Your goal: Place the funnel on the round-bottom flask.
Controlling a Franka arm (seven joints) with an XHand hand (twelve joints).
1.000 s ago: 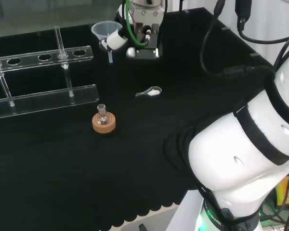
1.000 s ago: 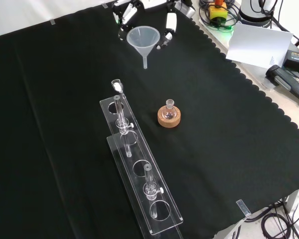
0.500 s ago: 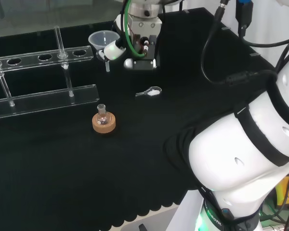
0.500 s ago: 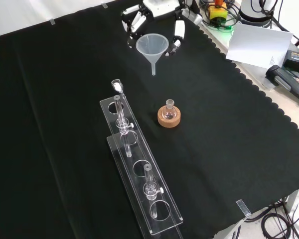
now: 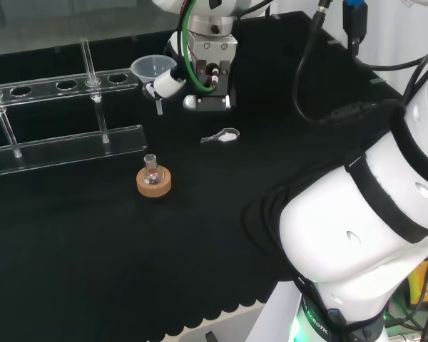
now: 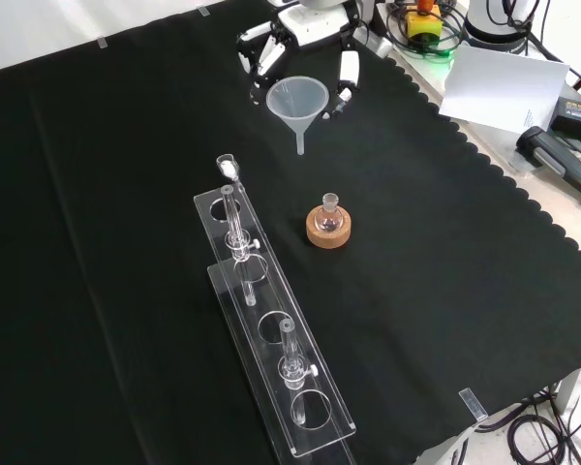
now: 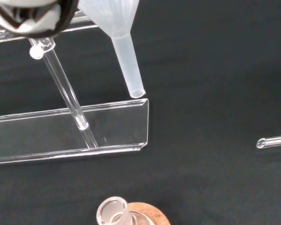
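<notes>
The flask (image 6: 328, 216) sits upright in its cork ring (image 6: 328, 232) on the cloth, neck open and bare, with the rack (image 6: 271, 334) just beside it. Beyond the flask in the front view, the funnel (image 6: 297, 102) hangs upright, stem down, pinched at its rim by the hand (image 6: 305, 39). Over the last second hand and funnel have come steadily nearer the flask, so the carry is under way. In the wrist view the stem (image 7: 129, 70) points short of the flask's mouth (image 7: 112, 209), not yet over it.
</notes>
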